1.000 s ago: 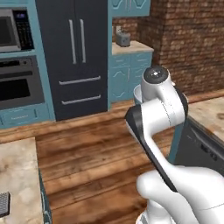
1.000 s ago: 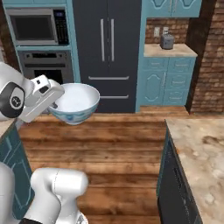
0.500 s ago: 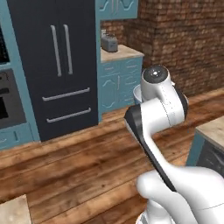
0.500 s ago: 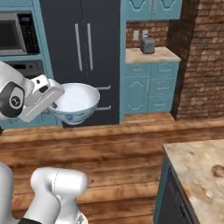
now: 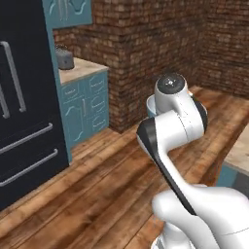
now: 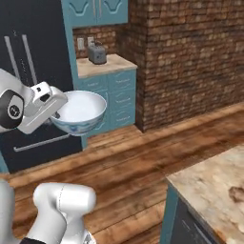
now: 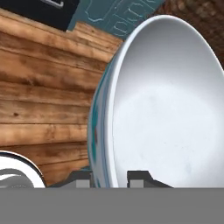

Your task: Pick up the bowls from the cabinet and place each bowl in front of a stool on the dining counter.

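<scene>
A white bowl (image 6: 81, 112) with a blue pattern on its outside hangs in the air over the wooden floor, slightly tilted. My gripper (image 6: 56, 114) is shut on its near rim. In the hand view the bowl (image 7: 166, 109) has a plain white inside, and my gripper (image 7: 109, 177) pinches its rim with one finger on each side. A corner of the dining counter (image 6: 214, 186), beige marbled stone with a rust blotch, lies at the lower right, well apart from the bowl. A teal wall cabinet (image 6: 95, 9) with shut doors hangs at the top; I cannot tell whether it is the task's cabinet.
A tall black fridge (image 6: 28, 57) stands at the left, beside a teal base cabinet carrying a toaster (image 6: 97, 52). A brick wall (image 6: 190, 57) closes the back right. Open wooden floor (image 6: 138, 162) stretches between them and the dining counter (image 5: 240, 151).
The whole picture has slid left, so the camera has swung right: oven and microwave are gone, and more of the brick wall has come in. The bowl stays gripped as before.
</scene>
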{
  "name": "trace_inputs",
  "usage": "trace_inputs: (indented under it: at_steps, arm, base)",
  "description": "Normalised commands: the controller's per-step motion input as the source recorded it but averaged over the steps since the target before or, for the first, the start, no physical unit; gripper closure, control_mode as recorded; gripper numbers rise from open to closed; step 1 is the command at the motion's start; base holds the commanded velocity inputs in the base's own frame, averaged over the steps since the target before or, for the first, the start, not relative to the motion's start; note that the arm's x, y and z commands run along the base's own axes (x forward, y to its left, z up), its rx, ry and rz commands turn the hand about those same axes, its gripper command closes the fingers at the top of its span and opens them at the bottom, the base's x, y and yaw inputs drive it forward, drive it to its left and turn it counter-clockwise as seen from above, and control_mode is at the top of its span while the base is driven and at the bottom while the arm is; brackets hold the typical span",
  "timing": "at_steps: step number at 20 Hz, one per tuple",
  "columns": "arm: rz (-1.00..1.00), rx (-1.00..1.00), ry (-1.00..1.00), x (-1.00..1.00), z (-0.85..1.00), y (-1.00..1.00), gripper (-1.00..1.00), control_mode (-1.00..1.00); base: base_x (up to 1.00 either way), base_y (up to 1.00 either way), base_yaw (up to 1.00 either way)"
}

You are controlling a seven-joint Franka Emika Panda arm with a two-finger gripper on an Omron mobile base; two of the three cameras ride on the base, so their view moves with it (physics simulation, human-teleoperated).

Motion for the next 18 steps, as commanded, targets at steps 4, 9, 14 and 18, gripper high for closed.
trace_inputs:
  at_steps: [4, 9, 14, 18]
  arm:
    - [0.0, 0.0, 0.0, 0.0, 0.0, 0.0, 1.0, 1.0]
    - [0.0, 0.0, 0.0, 0.0, 0.0, 0.0, 1.0, 1.0]
    - [0.0, 0.0, 0.0, 0.0, 0.0, 0.0, 1.0, 1.0]
    - [0.0, 0.0, 0.0, 0.0, 0.0, 0.0, 1.0, 1.0]
  base:
    - [1.0, 0.83, -0.62]
    - [1.0, 0.81, -0.63]
    - [1.0, 0.85, -0.6]
    - [1.0, 0.4, -0.53]
